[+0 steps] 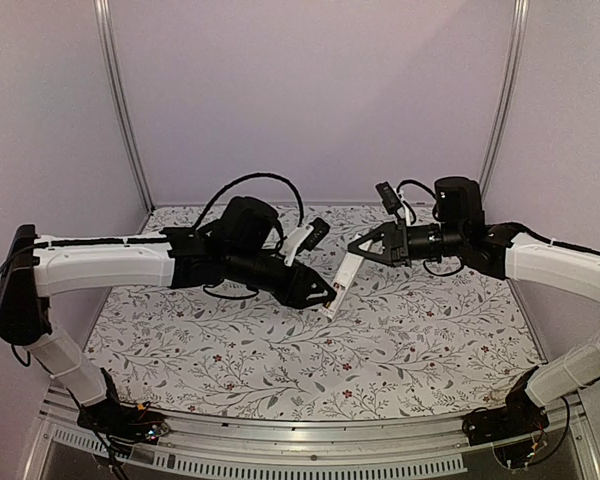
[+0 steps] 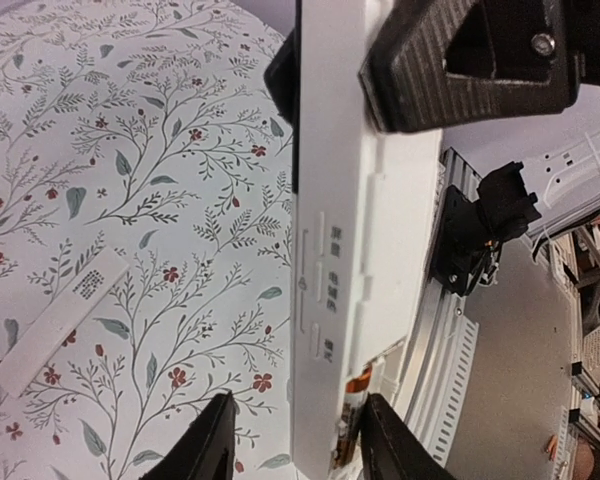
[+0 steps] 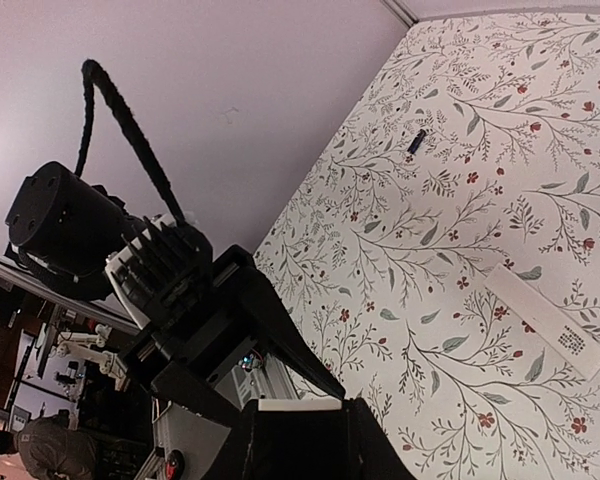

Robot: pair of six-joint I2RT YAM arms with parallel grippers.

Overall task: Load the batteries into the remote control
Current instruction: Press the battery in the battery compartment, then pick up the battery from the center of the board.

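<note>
1. Hanging in the air between the two arms, the remote control (image 2: 330,250) is sitting tilted above the middle of the floral table (image 1: 180,340), touching nothing but gripper parts.
2. The right gripper (image 1: 355,252) is clamping the remote's upper part, with dark pads pressing on both sides. It is carrying the bar, so the step is probably calling for that clamp to be firm and steady.
3. The left gripper (image 2: 300,445) is straddling the remote's lower end. Its fingers (image 2: 212,445) are standing apart and not pinching: one is showing a clear gap to the white edge, while the other is sitting just beside it, and I cannot tell whether it is touching.
4. I am judging the step to be putting a battery into the remote's open compartment. Doing it well means lining the battery up with the compartment before pressing, so the nearer finger is not levering the remote round inside the right-hand clamp.
5. A brass-toned piece (image 2: 356,392) is showing at the remote's lower edge. I cannot tell whether it is a battery or a contact.
6. The blackish battery (image 3: 417,141) is lying far out on the table, well apart from the flat white cover (image 2: 55,320), so loading is looking unfinished.
</note>
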